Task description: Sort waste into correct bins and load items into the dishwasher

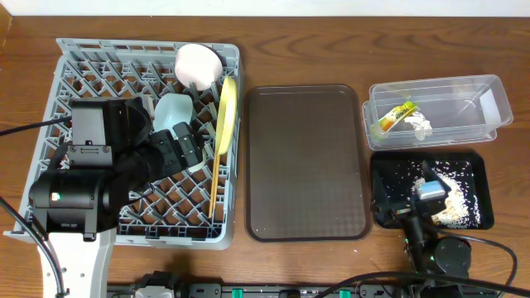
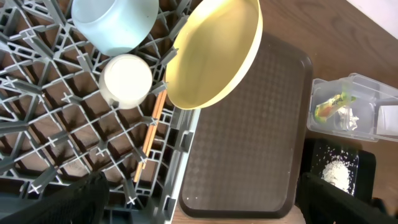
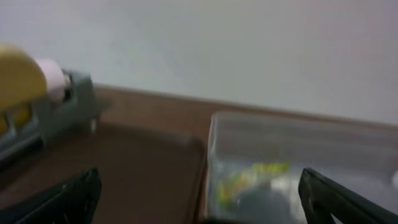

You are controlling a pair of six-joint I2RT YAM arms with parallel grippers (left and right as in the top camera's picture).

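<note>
Grey plastic lattice dish rack point(image 1: 99, 79), left side of the table: all five dishes look loaded.

Brown rectangular serving tray point(image 1: 306, 161), centre, just beside the rack: bare, nothing to pick.

Clear rectangular plastic tub point(image 1: 489, 95), back right: holds wrapper and tissue. Shallow black rectangular tray point(image 1: 387, 172) right in front of it: holds the scraps.

Dishes:
- yellow-green plate point(image 1: 228, 103): on edge along the rack's right wall
- light blue bowl point(image 1: 174, 112): just left of the plate
- white bowl point(image 1: 199, 64): at the rack's back edge
- small white cup point(image 2: 127, 81): below the blue bowl in the left wrist view, hidden under the arm from overhead
- thin wooden chopsticks point(image 1: 216, 186): lying along the rack floor, right side

Waste:
- small yellow-green snack wrapper point(image 1: 396, 116) and crumpled white tissue point(image 1: 421, 127): side by side in the tub
- beige crumbly food scraps point(image 1: 457, 209): scattered over the black tray

My read: sorting and loading are both done, and I see nothing stray on the table.

Left gripper point(image 1: 180, 149) is over mid-rack, jaws spread, holding nothing, and its arm blocks part of the rack floor from overhead. Right gripper point(image 1: 429, 192) is over the black tray, jaws spread and empty. The right wrist view is too blurred to add much.
</note>
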